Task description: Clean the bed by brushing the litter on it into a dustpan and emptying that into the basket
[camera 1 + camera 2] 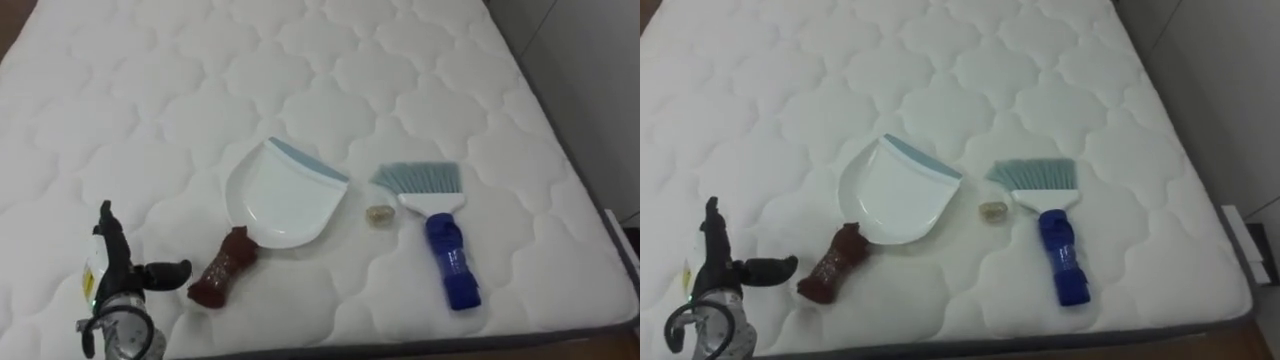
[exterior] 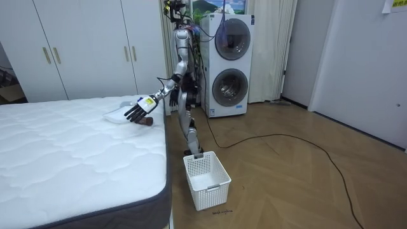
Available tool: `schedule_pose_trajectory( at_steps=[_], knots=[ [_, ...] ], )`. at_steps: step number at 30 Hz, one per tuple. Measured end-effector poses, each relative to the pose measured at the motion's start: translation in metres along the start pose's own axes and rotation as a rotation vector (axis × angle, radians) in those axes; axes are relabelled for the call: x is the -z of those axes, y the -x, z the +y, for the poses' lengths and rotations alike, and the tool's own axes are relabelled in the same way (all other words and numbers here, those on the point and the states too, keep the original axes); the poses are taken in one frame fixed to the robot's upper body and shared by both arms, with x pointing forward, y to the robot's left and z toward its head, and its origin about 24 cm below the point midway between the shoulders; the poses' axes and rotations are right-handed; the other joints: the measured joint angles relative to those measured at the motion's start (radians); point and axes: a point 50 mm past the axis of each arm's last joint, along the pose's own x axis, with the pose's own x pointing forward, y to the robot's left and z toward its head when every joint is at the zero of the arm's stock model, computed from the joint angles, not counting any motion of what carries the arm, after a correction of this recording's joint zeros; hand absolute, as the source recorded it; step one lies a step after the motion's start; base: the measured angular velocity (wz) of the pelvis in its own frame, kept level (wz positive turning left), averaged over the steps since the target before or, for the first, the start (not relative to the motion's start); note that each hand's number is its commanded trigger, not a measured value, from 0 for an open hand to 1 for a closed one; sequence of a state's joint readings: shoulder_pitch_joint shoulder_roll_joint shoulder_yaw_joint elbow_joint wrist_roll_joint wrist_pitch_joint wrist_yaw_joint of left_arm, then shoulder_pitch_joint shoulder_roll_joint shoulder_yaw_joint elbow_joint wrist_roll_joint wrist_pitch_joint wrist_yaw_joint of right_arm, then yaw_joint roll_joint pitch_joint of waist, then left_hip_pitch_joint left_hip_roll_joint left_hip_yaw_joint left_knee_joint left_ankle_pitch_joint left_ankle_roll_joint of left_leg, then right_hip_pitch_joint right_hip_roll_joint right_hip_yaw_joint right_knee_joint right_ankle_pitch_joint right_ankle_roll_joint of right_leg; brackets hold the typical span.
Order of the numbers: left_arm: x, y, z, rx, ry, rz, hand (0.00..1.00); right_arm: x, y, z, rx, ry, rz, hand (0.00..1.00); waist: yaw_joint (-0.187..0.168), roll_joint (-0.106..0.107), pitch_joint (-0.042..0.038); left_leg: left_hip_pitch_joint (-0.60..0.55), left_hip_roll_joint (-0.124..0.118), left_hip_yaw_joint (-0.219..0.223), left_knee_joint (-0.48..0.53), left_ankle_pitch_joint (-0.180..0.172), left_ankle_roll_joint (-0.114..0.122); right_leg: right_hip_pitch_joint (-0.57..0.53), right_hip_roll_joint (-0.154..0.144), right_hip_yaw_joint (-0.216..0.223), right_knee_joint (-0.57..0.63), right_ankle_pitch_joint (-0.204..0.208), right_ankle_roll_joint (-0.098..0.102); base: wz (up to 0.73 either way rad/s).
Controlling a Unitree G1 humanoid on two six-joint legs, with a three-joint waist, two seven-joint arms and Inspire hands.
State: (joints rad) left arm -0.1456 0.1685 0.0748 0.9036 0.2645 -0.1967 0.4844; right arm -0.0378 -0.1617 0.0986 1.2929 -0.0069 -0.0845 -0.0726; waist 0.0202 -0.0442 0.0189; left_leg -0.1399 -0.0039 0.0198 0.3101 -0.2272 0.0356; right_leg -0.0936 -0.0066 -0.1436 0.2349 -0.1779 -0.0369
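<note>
- Over the bed's near edge, toward its left side, the robot's left hand is held up. Its fingers are straight and its thumb sticks out to the side. It is wide and holds nothing.
- The thumb points at the dark red handle of the dustpan. The thumb tip is just beside the handle.
- The dustpan lies flat on the white mattress, near the middle of the near edge. Its handle points back to that edge, and its pale blue lip faces the far side of the bed.
- A small scrap lies on the mattress between the dustpan and the brush. It is just beside the pan's right rim and close to the bristles.
- The brush lies flat, to the right of the scrap, well in from the bed's right edge. Its pale blue bristles fan out toward the far side, and its dark blue handle points to the near edge.
- From the room view, the robot stands on the wooden floor at the bed's edge, with its left arm reaching out over the mattress.
- A white basket sits on the floor by the robot's feet, close to the bed's corner.
- Two stacked washing machines stand behind the robot, next to a wall of white cupboards.
</note>
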Motion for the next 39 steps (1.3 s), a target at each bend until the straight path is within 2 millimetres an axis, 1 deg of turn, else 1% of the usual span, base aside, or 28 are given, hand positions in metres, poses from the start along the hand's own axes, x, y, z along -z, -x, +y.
schedule_pose_trajectory(
  at_steps=[1, 3, 5, 7, 10, 11, 12, 18, 19, 21, 22, 24, 25, 27, 32, 36, 39],
  knots=[
    [-0.001, -0.002, 0.000, 0.007, 0.000, 0.004, 0.00, -0.003, -0.001, 0.000, 0.000, -0.005, -0.004, 0.00, -0.009, 0.003, 0.0037, -0.025, 0.000, -0.003, 0.014, 0.000, 0.000, -0.020, -0.002, -0.012, 0.009, 0.002, -0.001, 0.10],
    [-0.003, -0.004, 0.000, 0.012, 0.015, 0.010, 0.00, -0.007, -0.002, 0.000, -0.003, 0.008, -0.004, 0.00, -0.020, 0.008, 0.0063, -0.059, 0.000, -0.007, 0.036, 0.000, 0.000, -0.050, -0.003, -0.014, 0.027, 0.002, -0.001, 0.09],
    [-0.012, -0.010, -0.005, 0.025, 0.015, -0.005, 0.00, -0.017, -0.004, -0.002, 0.002, 0.019, -0.017, 0.00, -0.022, 0.014, 0.0113, -0.114, 0.000, -0.008, 0.065, 0.001, 0.002, -0.106, -0.006, -0.021, 0.060, 0.003, -0.003, 0.00],
    [-0.017, -0.011, -0.007, 0.033, 0.014, -0.016, 0.00, -0.024, -0.005, -0.001, 0.003, 0.034, -0.032, 0.00, -0.030, 0.014, 0.0128, -0.139, -0.001, -0.006, 0.074, 0.005, 0.006, -0.138, -0.010, -0.023, 0.081, 0.003, -0.003, 0.00],
    [-0.022, -0.015, -0.008, 0.034, 0.028, -0.011, 0.00, -0.033, -0.006, -0.003, 0.026, 0.024, -0.055, 0.00, -0.042, 0.012, 0.0187, -0.167, -0.003, -0.003, 0.084, 0.008, 0.008, -0.175, -0.018, -0.025, 0.110, 0.002, -0.003, -0.04],
    [-0.023, -0.016, -0.009, 0.033, 0.035, -0.011, 0.00, -0.036, -0.006, -0.003, 0.031, 0.021, -0.061, 0.00, -0.042, 0.011, 0.0217, -0.174, -0.003, -0.001, 0.085, 0.008, 0.009, -0.184, -0.019, -0.026, 0.117, 0.002, -0.003, -0.10],
    [-0.027, -0.018, -0.009, 0.032, 0.048, -0.011, 0.00, -0.041, -0.006, -0.004, 0.041, 0.007, -0.072, 0.00, -0.043, 0.009, 0.0272, -0.189, -0.003, 0.002, 0.090, 0.008, 0.009, -0.202, -0.022, -0.027, 0.130, 0.002, -0.003, -0.05],
    [-0.032, -0.021, -0.013, 0.028, 0.112, 0.019, 0.00, -0.054, -0.007, -0.005, 0.067, 0.004, -0.114, 0.00, -0.048, 0.011, 0.0312, -0.255, -0.002, 0.004, 0.139, 0.008, 0.011, -0.269, -0.024, -0.024, 0.170, 0.002, -0.004, -0.03],
    [-0.035, -0.022, -0.013, 0.022, 0.123, 0.014, 0.00, -0.059, -0.007, -0.005, 0.069, 0.016, -0.129, 0.00, -0.048, 0.012, 0.0336, -0.268, -0.003, 0.004, 0.141, 0.008, 0.011, -0.288, -0.026, -0.023, 0.183, 0.002, -0.005, 0.00],
    [-0.040, -0.023, -0.014, 0.017, 0.123, 0.001, 0.00, -0.065, -0.007, -0.004, 0.069, 0.024, -0.148, 0.00, -0.047, 0.013, 0.0343, -0.282, -0.003, 0.004, 0.146, 0.008, 0.011, -0.307, -0.028, -0.022, 0.194, 0.002, -0.005, 0.00],
    [-0.043, -0.024, -0.014, 0.017, 0.122, -0.007, 0.00, -0.069, -0.007, -0.003, 0.068, 0.031, -0.157, 0.00, -0.048, 0.015, 0.0364, -0.289, -0.003, 0.003, 0.153, 0.008, 0.011, -0.313, -0.028, -0.022, 0.199, 0.001, -0.007, 0.00],
    [-0.048, -0.025, -0.014, 0.011, 0.126, -0.019, 0.00, -0.073, -0.007, -0.003, 0.067, 0.035, -0.171, 0.00, -0.049, 0.017, 0.0381, -0.304, -0.003, 0.002, 0.159, 0.008, 0.011, -0.327, -0.028, -0.022, 0.209, 0.000, -0.008, 0.00],
    [-0.052, -0.027, -0.014, -0.002, 0.131, -0.029, 0.00, -0.077, -0.007, -0.003, 0.068, 0.037, -0.180, 0.00, -0.051, 0.018, 0.0412, -0.315, -0.005, 0.002, 0.163, 0.008, 0.011, -0.339, -0.029, -0.022, 0.220, -0.001, -0.010, 0.00],
    [-0.058, -0.029, -0.013, -0.015, 0.138, -0.044, 0.00, -0.079, -0.007, -0.003, 0.074, 0.029, -0.192, 0.00, -0.052, 0.019, 0.0441, -0.330, -0.007, 0.002, 0.175, 0.008, 0.011, -0.357, -0.028, -0.021, 0.235, -0.004, -0.011, 0.02],
    [-0.061, -0.029, -0.011, -0.051, 0.171, -0.065, 0.00, -0.078, -0.007, -0.002, 0.070, 0.053, -0.193, 0.00, -0.058, 0.019, 0.0450, -0.361, -0.011, 0.003, 0.193, 0.008, 0.011, -0.389, -0.034, -0.006, 0.255, -0.020, -0.009, 0.01],
    [-0.065, -0.029, -0.009, -0.085, 0.186, -0.080, 0.00, -0.071, -0.007, -0.002, 0.068, 0.050, -0.179, 0.00, -0.069, 0.019, 0.0447, -0.389, -0.010, 0.002, 0.208, 0.009, 0.011, -0.416, -0.040, -0.015, 0.272, -0.026, -0.013, 0.04],
    [-0.073, -0.030, -0.008, -0.108, 0.198, -0.111, 0.00, -0.065, -0.007, -0.003, 0.072, 0.016, -0.160, 0.00, -0.073, 0.018, 0.0441, -0.405, -0.011, 0.002, 0.228, 0.009, 0.011, -0.432, -0.047, -0.022, 0.293, -0.030, -0.017, 0.01]
  ],
)
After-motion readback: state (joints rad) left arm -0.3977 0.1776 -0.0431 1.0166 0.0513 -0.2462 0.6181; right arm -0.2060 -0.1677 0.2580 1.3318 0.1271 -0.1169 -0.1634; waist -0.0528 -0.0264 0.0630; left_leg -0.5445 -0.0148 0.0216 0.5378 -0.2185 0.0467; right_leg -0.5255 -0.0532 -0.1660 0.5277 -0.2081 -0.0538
